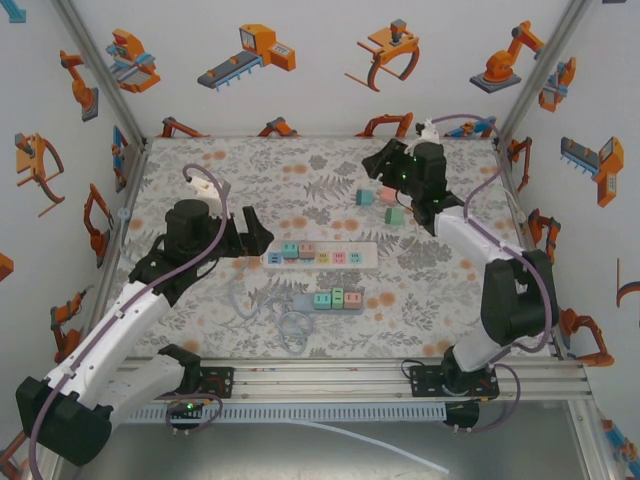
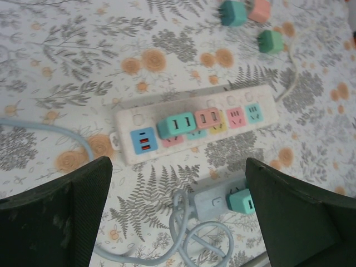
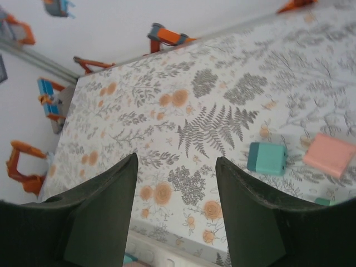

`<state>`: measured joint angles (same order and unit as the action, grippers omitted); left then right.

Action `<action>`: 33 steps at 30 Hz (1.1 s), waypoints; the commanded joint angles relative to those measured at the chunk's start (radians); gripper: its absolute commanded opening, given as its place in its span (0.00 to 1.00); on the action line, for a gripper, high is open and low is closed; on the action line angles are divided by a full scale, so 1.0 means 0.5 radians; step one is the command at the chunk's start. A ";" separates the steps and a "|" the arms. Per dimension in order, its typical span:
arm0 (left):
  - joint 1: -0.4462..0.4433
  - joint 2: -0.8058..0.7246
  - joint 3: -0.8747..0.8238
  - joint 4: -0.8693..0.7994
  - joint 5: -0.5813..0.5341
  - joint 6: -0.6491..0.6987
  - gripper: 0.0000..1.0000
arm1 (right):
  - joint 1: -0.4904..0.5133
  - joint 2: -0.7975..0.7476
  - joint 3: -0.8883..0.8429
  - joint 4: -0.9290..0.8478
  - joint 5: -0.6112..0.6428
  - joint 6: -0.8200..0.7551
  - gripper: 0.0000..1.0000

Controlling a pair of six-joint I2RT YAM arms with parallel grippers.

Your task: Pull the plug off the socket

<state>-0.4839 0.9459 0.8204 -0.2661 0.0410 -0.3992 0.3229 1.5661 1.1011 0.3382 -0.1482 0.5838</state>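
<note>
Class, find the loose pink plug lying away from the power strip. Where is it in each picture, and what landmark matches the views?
Top external: the pink plug lies right of centre, toward the far side.
Left wrist: at the top edge, right of centre.
Right wrist: at the right edge, about mid-height.
Shared landmark: the teal plug just left of it in each view.

The left arm (image 1: 110, 330) is stretched from its base at 7 o'clock toward the centre. The left gripper (image 1: 262, 238) is pointed toward 3 o'clock, jaws spread wide, nothing between them. The right arm (image 1: 500, 290) is raised from 5 o'clock and bent at the elbow toward 1 o'clock. The right gripper (image 1: 372, 165) is turned toward 9 o'clock, jaws partly parted, nothing held.
</note>
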 commanded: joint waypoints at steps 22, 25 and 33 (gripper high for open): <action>0.194 0.543 0.004 -0.101 -0.031 -0.239 0.97 | 0.544 0.057 -0.036 -0.388 -1.367 -2.350 0.57; 0.199 0.590 -0.008 -0.077 -0.005 -0.244 0.97 | 0.606 0.166 0.090 -0.707 -1.247 -2.556 0.57; 0.204 0.733 -0.009 -0.056 0.024 -0.238 0.97 | 0.692 0.457 0.250 -0.907 -1.085 -2.660 0.57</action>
<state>-0.3901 1.2926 0.8204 -0.3058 0.0303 -0.5053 0.6559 1.7622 1.1881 -0.0433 -0.7269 -0.6907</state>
